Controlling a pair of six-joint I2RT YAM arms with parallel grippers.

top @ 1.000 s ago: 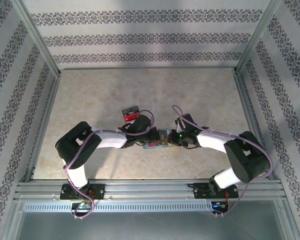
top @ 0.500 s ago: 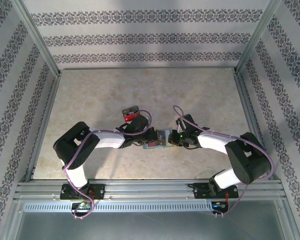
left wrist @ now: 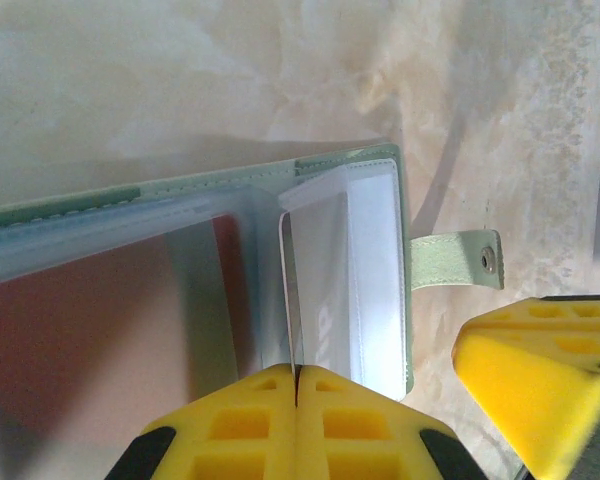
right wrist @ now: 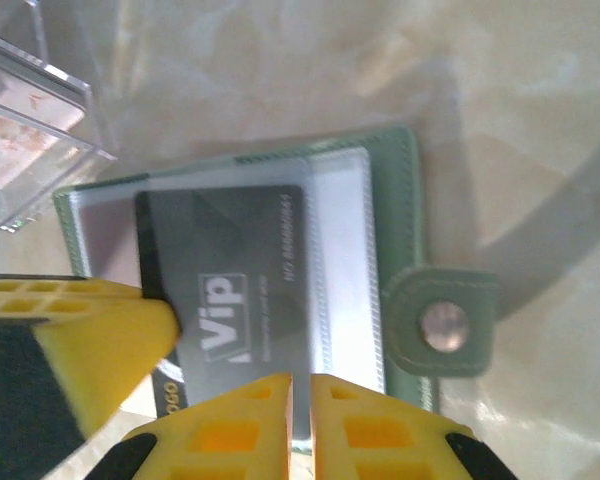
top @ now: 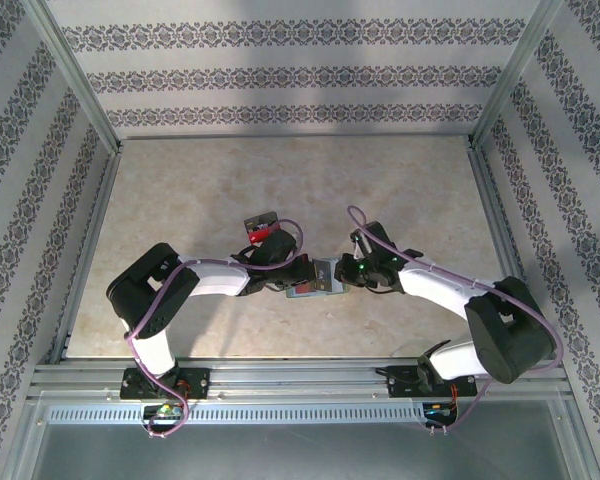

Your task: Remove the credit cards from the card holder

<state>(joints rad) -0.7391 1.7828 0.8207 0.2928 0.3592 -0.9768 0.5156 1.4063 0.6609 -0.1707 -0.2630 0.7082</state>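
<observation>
The left claw [left wrist: 295,375] is pressed together on the edge of the dark grey credit card in the card holder [left wrist: 372,260]. It seems to be holding the card up from the open wallet. A reddish shape [left wrist: 80,340] shows through the cloudy pocket beside it, probably a second card. The holder lies between the two arms, just in front of the clear tray [right wrist: 30,120], with its snap strap [right wrist: 440,325] flapped out to the side and undone. The right claw [right wrist: 300,385] is shut on nothing, above the dark grey credit card [right wrist: 240,260], which looks partly out of its pocket. I judge the left claw's grip is set to slide it free along the slot. The card reads "Vip" in white. The small print beside it is too fine to read, and gold letters "OGO" show at its corner.
</observation>
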